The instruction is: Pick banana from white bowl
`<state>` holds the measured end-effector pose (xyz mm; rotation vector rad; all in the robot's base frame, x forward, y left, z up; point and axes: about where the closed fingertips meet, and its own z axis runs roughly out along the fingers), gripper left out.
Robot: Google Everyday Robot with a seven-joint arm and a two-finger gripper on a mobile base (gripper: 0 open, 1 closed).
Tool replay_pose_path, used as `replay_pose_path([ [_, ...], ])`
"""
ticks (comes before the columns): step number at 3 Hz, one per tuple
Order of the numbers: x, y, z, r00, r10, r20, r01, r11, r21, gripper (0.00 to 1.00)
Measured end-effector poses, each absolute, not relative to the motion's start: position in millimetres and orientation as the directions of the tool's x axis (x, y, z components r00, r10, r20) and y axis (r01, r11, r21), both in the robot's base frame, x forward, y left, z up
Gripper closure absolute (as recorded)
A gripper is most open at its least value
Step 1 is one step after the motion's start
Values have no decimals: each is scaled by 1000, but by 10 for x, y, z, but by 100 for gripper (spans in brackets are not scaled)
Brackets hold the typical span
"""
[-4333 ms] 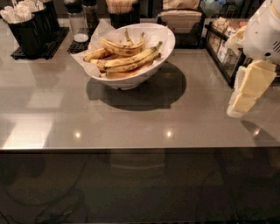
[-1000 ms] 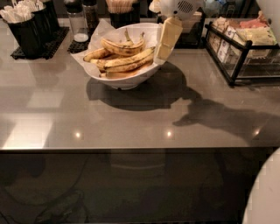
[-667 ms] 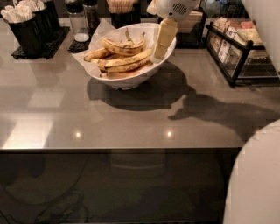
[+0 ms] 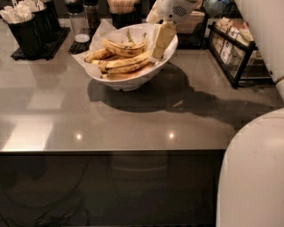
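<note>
The white bowl [image 4: 133, 80] stands at the back middle of the grey table, lined with crinkled white paper. Several speckled yellow bananas lie in it. The banana [image 4: 126, 64], the longest one, lies across the front of the pile with its right end near the bowl's right rim. My gripper [image 4: 160, 42], cream-coloured, reaches down from the upper right into the right side of the bowl. Its tip is at the right end of the banana pile, just inside the rim. I cannot tell whether it touches the banana.
A black caddy with white utensils [image 4: 26, 24] stands back left. Shakers [image 4: 82, 20] and a cup of wooden sticks [image 4: 122, 9] stand behind the bowl. A black wire rack of packets [image 4: 233, 51] is at the right. My white body [image 4: 253, 173] fills the lower right.
The gripper has come from the table's right side over to the bowl. Over the last second it has moved a little left and down into the bowl's right side. The bananas have not moved.
</note>
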<state>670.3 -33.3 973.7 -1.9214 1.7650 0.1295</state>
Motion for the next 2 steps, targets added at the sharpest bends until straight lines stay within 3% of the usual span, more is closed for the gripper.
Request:
replay_pose_path([
  [2, 6767, -293, 9567, 125, -897, -424, -957, 4, -291, 14],
])
